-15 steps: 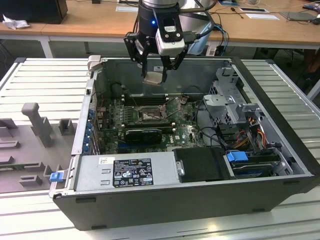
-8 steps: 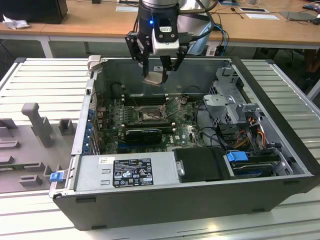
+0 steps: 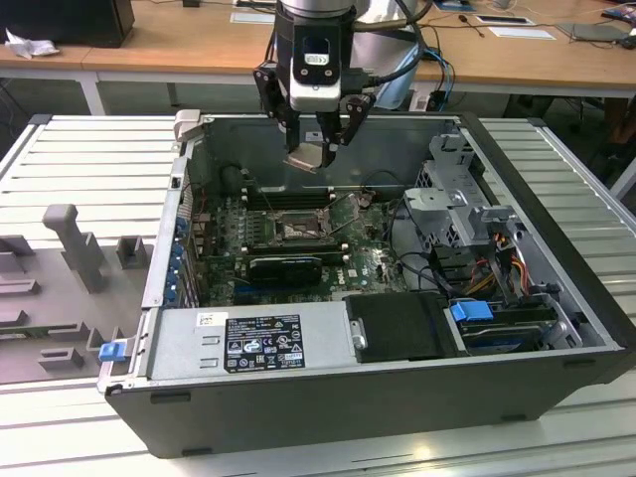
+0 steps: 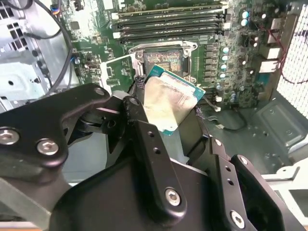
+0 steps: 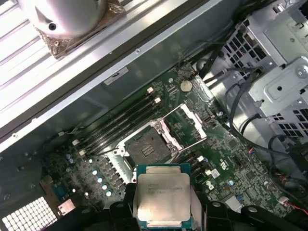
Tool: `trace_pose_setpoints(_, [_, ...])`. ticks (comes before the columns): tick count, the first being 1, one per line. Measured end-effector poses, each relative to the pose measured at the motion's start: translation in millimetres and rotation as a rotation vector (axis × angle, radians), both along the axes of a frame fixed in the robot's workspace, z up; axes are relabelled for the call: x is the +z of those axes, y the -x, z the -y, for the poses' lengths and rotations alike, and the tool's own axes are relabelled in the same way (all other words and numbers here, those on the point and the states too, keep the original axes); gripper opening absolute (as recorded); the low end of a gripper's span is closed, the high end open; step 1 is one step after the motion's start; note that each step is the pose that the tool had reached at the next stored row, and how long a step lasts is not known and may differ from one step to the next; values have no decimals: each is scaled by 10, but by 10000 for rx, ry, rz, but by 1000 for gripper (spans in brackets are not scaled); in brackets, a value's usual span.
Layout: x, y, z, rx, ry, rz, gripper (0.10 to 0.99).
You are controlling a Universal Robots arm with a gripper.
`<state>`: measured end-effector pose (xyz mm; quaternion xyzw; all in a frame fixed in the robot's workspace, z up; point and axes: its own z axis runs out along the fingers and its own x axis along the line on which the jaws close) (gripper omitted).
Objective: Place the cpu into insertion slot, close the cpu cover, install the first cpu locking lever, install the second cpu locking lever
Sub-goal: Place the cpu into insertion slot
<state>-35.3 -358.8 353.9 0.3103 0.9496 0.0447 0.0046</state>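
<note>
Silvery-beige cpu [image 5: 162,195] sits clamped in your gripper [image 3: 314,149], hovering above the open insertion slot [image 5: 147,147]; the two apart, cpu not yet seated

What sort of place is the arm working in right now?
Likely a lab or workshop: an open PC case lies on a slatted metal table, wooden desks stand behind, and the gripper holds the cpu.

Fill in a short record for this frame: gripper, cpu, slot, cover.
gripper: shut on the cpu, above the open computer case
cpu: held clear of the board, not yet seated
insertion slot: empty, roughly beneath the cpu
cpu cover: raised, off the insertion slot
</note>
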Motion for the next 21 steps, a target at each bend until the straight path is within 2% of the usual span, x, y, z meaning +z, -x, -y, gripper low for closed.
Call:
trace_pose_setpoints(6, [-57,0,1,-203,30,-23,525])
trace_pose_setpoints(15, [-61,0,1,-1221,28,-23,525])
trace_pose_setpoints(21, [-63,0,1,-2282,27,-25,525])
